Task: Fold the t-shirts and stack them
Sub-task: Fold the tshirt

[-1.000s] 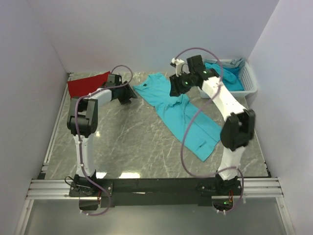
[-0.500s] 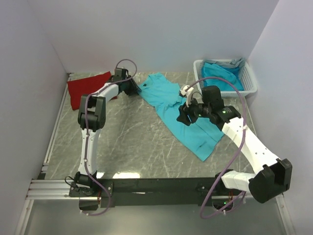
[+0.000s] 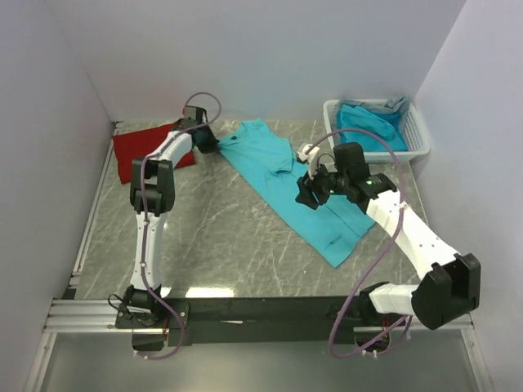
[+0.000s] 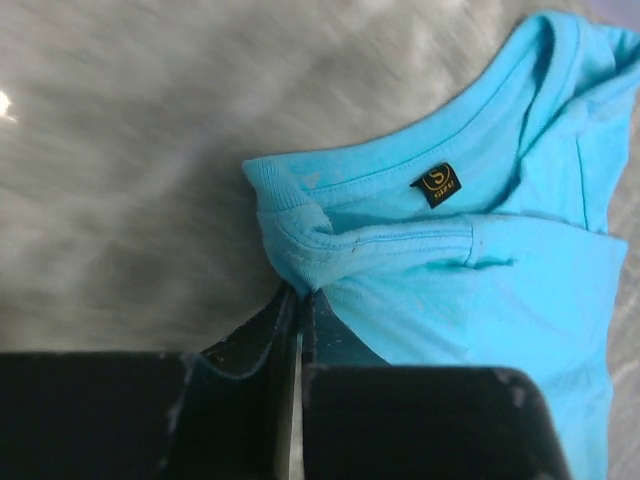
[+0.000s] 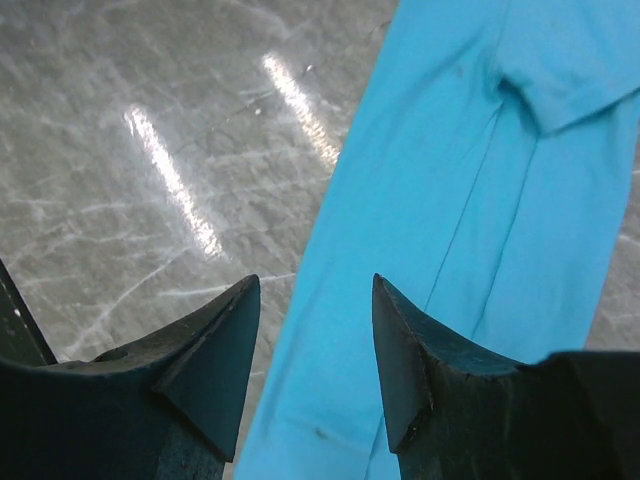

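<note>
A turquoise t-shirt (image 3: pixel 290 184) lies in a long diagonal strip across the marble table, collar end at the far left. My left gripper (image 3: pixel 210 143) is shut on a bunched corner of cloth by the collar; the left wrist view shows the jaws (image 4: pixel 300 292) pinching the t-shirt (image 4: pixel 480 300) just below its black neck label (image 4: pixel 437 184). My right gripper (image 3: pixel 309 194) hovers open over the shirt's middle, and the right wrist view has its fingers (image 5: pixel 315 290) straddling the left edge of the cloth (image 5: pixel 470 200). A folded red t-shirt (image 3: pixel 135 151) lies at the far left.
A white slatted basket (image 3: pixel 415 131) stands at the far right corner with more turquoise cloth (image 3: pixel 372 126) inside. White walls close in the table at the back and both sides. Bare marble (image 3: pixel 221 229) lies in front of the shirt.
My left gripper has shut on the shirt's collar corner and drawn it slightly left. The right arm swung from over the shirt's far part to above the shirt's middle, then held there.
</note>
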Controlling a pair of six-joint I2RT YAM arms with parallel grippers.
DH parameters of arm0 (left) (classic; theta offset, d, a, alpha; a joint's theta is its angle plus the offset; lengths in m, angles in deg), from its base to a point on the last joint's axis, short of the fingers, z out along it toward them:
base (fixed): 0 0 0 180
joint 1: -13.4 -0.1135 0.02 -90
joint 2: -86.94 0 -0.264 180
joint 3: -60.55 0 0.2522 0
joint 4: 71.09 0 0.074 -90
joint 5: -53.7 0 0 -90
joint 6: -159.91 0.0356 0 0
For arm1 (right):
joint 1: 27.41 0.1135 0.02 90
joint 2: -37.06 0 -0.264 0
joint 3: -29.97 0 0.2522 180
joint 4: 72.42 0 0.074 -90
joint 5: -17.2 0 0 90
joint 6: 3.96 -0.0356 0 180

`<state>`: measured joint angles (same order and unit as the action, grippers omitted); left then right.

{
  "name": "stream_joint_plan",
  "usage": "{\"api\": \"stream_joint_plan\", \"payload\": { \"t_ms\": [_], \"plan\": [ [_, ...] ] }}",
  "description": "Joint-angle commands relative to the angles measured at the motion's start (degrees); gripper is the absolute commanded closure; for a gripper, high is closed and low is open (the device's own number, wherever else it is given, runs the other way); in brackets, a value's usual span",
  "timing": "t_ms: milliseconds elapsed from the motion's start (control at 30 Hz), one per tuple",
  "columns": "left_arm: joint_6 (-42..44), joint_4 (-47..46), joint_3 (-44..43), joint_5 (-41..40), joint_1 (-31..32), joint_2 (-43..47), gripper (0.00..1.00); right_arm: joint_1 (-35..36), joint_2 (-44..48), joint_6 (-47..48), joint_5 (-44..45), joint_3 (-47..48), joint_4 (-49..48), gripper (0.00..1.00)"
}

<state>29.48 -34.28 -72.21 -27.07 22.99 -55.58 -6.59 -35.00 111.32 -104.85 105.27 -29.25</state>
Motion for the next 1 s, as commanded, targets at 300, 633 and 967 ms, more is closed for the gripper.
{"api": "stream_joint_plan", "payload": {
  "t_ms": [300, 633, 967],
  "plan": [
    [5.52, 7.28, -8.01, 2.97, -7.12, 0.38, 0.57, 22.14, -10.56, 1.97, 34.12, -4.57, -1.89, 0.42],
    [6.85, -1.42, 10.68, 7.12, -6.77, 25.40, 0.37, 28.31, -19.43, -1.89, 45.05, -7.57, -4.89, 0.42],
    [9.30, -7.84, 46.08, 8.43, -5.98, 61.72, 0.36, 30.33, -23.75, -2.86, 48.14, -9.06, -3.83, 0.55]
  ]
}}
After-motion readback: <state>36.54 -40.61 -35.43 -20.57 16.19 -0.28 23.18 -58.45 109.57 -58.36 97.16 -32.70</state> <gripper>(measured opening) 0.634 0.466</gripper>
